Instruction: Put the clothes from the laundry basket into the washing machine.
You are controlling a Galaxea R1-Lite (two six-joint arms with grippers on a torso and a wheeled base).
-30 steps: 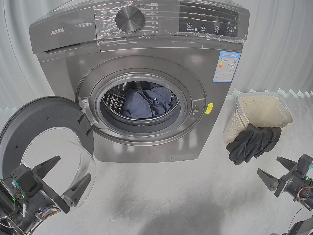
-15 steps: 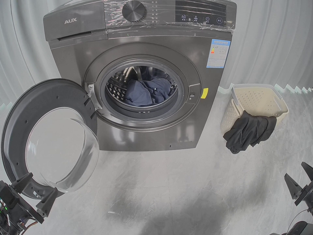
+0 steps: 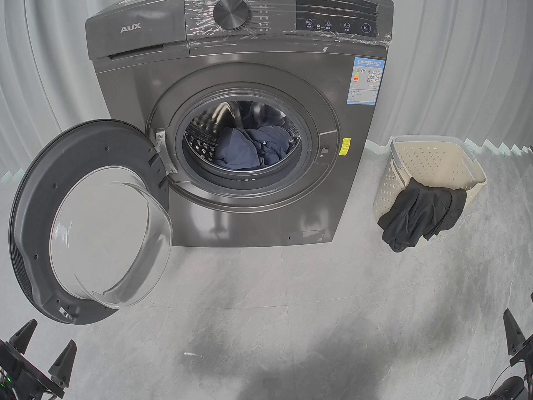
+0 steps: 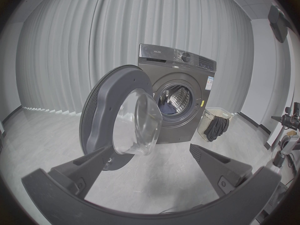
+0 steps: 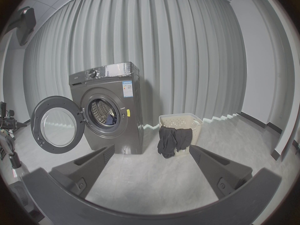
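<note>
Two tools, the left tool [image 4: 150,149] and right tool [image 5: 151,149], hang well above the floor [image 3: 311,312], both spread wide and empty. One dark garment [image 3: 419,215] drapes over the laundry basket [image 3: 433,165] just beside the washing machine [image 3: 244,229]. Blue clothes [image 3: 250,146] lie in its drum, and its door [image 3: 72,156] stands open.

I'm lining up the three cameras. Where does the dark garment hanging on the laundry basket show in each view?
Head view: the dark garment hangs at right over the laundry basket's front rim.
Left wrist view: dark garment on the same rim, beside the washing machine.
Right wrist view: dark garment on that rim, facing the camera.
Shared landmark: the washing machine, next to the basket.
</note>
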